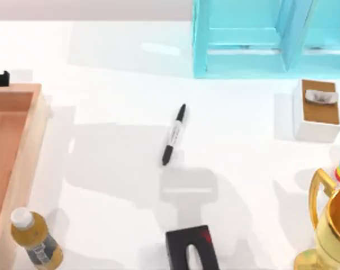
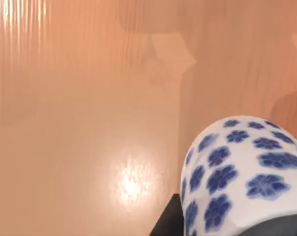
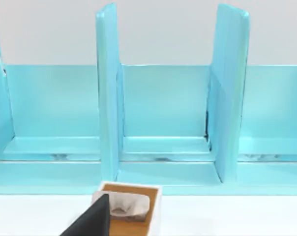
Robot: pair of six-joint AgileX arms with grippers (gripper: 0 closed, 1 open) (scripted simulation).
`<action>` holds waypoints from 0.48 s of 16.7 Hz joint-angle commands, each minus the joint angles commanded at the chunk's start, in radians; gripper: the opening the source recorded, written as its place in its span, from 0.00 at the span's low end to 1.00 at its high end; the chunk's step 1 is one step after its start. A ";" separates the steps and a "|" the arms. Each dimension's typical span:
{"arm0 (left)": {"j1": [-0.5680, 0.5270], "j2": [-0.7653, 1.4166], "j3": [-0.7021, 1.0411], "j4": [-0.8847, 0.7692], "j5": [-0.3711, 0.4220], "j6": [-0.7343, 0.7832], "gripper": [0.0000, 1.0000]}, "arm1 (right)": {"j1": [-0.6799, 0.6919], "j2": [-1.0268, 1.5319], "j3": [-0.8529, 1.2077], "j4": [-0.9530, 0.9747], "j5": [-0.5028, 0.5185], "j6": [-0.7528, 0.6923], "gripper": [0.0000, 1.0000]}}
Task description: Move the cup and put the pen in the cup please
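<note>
The cup (image 2: 247, 172), glazed, rigid, slippery and chippable, sits close under the left wrist camera over the wooden tray (image 1: 12, 146) at the table's left, best gripped across its wall; the left gripper's jaws are closed on the cup, whether the right gripper's are clenched cannot be told, and the light, stiff pen (image 1: 174, 135) lies mid-table.

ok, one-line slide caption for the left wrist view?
Blue-flowered white cup seen close from the left wrist, over the wooden tray floor.

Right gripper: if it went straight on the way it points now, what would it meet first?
Probably the tissue box just ahead of the right gripper's finger, then the blue shelf unit behind; depth is unclear.
</note>
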 joint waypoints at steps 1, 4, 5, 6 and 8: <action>-0.036 -0.004 0.037 -0.052 0.000 -0.037 0.00 | 0.000 0.000 0.000 0.000 0.000 0.000 1.00; -0.163 -0.019 0.133 -0.224 0.003 -0.139 0.00 | 0.000 0.000 0.000 0.000 0.000 0.000 1.00; -0.205 -0.027 0.158 -0.276 0.005 -0.166 0.00 | 0.000 0.000 0.000 0.000 0.000 0.000 1.00; -0.245 -0.036 0.177 -0.320 0.007 -0.189 0.00 | 0.000 0.000 0.000 0.000 0.000 0.000 1.00; -0.309 -0.052 0.200 -0.386 0.009 -0.221 0.00 | 0.000 0.000 0.000 0.000 0.000 0.000 1.00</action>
